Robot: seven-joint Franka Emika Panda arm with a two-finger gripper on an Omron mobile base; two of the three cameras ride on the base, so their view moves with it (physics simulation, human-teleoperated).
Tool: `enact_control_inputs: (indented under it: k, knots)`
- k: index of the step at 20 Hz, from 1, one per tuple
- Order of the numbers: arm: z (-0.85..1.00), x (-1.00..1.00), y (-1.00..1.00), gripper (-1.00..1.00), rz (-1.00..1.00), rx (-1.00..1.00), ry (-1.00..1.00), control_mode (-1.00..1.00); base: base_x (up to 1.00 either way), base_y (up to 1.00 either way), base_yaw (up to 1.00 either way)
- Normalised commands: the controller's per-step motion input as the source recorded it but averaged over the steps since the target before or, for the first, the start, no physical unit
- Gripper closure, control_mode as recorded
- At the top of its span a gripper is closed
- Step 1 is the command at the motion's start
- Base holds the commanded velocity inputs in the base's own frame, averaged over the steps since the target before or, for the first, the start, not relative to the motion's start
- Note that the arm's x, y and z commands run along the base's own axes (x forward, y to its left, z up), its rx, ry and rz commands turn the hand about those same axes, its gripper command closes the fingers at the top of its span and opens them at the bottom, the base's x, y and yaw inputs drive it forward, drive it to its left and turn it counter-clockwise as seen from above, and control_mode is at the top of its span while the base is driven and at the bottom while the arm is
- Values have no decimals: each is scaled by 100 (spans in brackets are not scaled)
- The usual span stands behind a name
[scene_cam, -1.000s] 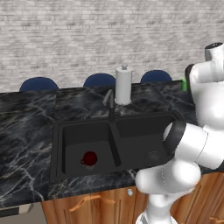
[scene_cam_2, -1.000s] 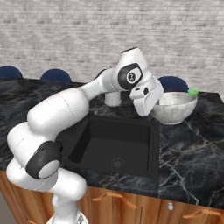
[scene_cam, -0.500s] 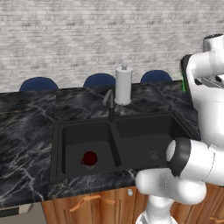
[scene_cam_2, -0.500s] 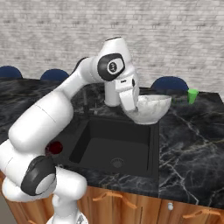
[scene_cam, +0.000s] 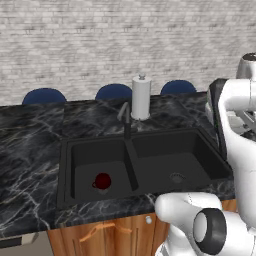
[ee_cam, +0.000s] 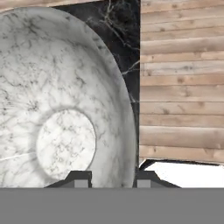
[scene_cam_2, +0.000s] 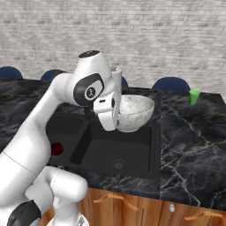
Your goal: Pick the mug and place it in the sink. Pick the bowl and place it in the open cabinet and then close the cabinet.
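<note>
Step in hand: the mug is already lying in the left basin of the sink, so the 1st half of the task reads as done, and the arm is now carrying the bowl toward the cabinet. The gripper is pinching the bowl's rim, 1 of the fingers sitting inside the bowl and the other outside, closed down to the thickness of the wall; in the right base view the bowl is hanging in the air above the right basin, roughly upright and clear of the table. In the hand view the bowl's marbled inside is lying to the left, with a strip of dark stone and wooden planking beside it. Next move, as a judgement: the arm is going to need to lift and turn toward the upper cabinet, keep the bowl level, set it on a shelf, let go, and then push the door shut. Compared with 0.5 s ago, the bowl is sitting further left and nearer the arm's base, well away from the green cup, and the wrist has swung round; the mug has not shifted.
</note>
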Motion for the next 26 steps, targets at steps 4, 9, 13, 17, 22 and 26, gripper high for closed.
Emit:
enact_control_inputs:
  k: [4, 9, 13, 17, 22, 26]
  knots:
    - [19, -47, 24, 100, 2, 5, -38, -100, 0, 0, 0]
    - [33, -36, 55, 100, 11, 13, 3, -100, 0, 0, 0]
    - [40, -21, 52, 100, 16, 13, 12, -100, 0, 0, 0]
    - [33, -31, 17, 100, 10, 0, 0, -100, 0, 0, 0]
    - [0, -25, 5, 100, 5, -5, -7, -100, 0, 0, 0]
    - [0, -15, 4, 100, 2, -4, -10, 100, 0, 2, 0]
